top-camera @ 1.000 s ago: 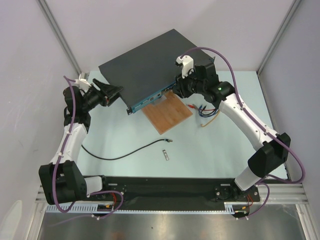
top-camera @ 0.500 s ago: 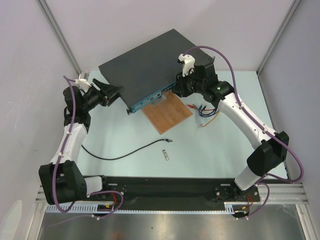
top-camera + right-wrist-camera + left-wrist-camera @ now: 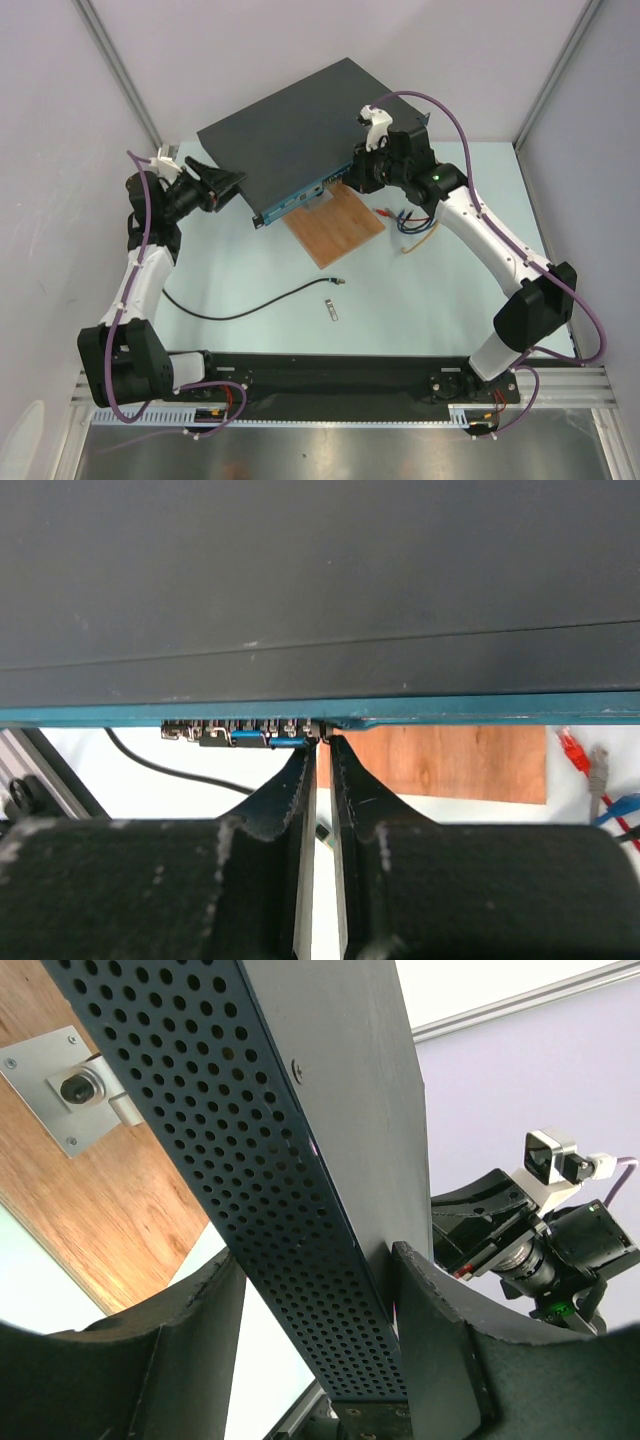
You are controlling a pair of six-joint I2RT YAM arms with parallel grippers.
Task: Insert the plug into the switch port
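The switch, a big flat dark-grey box, lies at the table's far middle. Its narrow blue face carries the row of ports, which also shows in the right wrist view. The plug ends a thin black cable lying loose on the table, in neither gripper. My left gripper straddles the box's left corner, and its fingers press the perforated side. My right gripper is shut and empty, with its tips at the right end of the port row.
A wooden board lies under and in front of the blue face. Red, blue and yellow cable ends lie to its right. A small silver stick lies near the plug. White walls and metal posts enclose the table.
My right wrist has shifted slightly up and away along the box's right end. The left arm, the cable and the plug have not moved.
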